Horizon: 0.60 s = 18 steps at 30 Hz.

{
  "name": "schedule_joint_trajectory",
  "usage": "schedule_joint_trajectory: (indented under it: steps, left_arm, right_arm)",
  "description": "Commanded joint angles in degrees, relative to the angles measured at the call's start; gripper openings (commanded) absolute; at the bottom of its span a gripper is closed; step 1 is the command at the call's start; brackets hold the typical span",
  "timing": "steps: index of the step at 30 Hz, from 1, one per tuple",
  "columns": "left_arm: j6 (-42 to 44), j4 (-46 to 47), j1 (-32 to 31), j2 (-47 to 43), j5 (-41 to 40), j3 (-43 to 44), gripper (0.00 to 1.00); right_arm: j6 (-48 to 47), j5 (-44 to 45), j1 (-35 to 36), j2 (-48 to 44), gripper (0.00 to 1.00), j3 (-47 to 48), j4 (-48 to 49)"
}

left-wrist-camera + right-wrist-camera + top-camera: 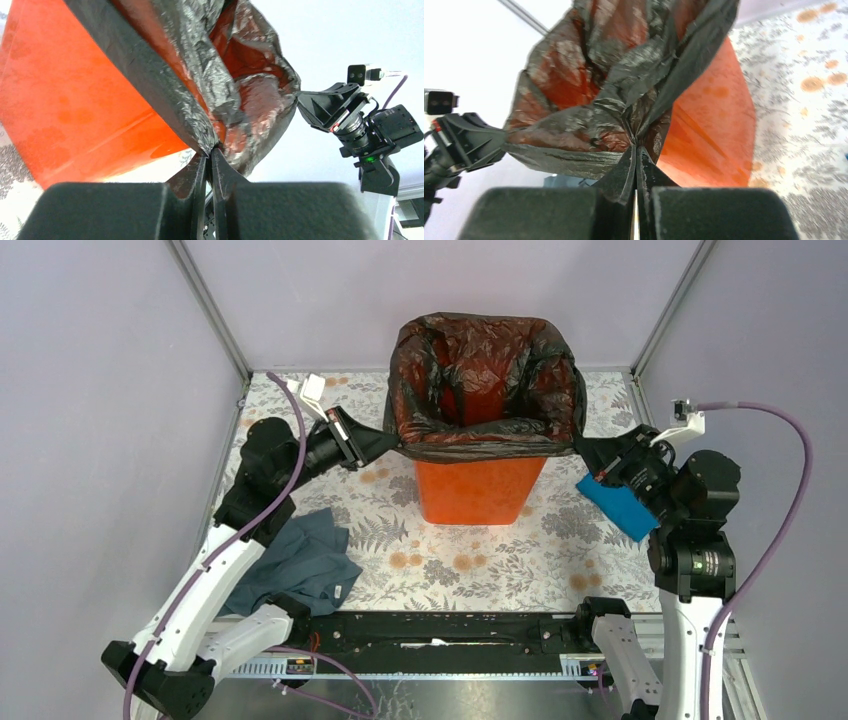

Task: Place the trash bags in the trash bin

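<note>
Two pinch points: left gripper (362,445) and right gripper (592,453) are each clamping tight on opposite edges of the trash bag (480,365). Glossy, crinkly black film, glowing brownish inside, is draping over the orange trash bin (475,490) rim.

No readable text anywhere, no label or brand legible on the trash bin (470,490), none on the trash bags (480,445), no numbers, no signs.

A laboratory test cell is indicated by plain lilac wall panels (90,390), silver aluminium frame struts (210,308) and a black metal mounting rail (450,632) edging a floral-patterned table (470,560).
</note>
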Motion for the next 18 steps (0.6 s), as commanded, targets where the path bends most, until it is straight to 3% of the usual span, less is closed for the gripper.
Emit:
schedule_joint_trajectory:
  steps: [1, 6, 14, 18]
  left_arm:
    - [-1.6, 3.9, -0.3, -0.6, -0.2, -3.2, 0.07]
    - [-1.0, 5.2, -0.3, -1.5, -3.7, -6.9, 0.06]
    - [-2.9, 10.6, -0.3, 0.9, -5.0, -12.9, 0.0]
    - [-3.3, 13.3, -0.3, 1.4, -6.4, -17.0, 0.0]
  right_arm:
    - [-5.6, 5.8, 0.2, -1.0, 0.0, -2.4, -3.7]
    - [-7.4, 8.9, 0.2, -1.5, 0.0, -7.0, -2.8]
    - [-5.0, 5.4, 0.2, 1.3, 0.0, -13.4, 3.7]
    - [-5.1, 5.3, 0.2, 2.4, 0.05, -18.5, 7.5]
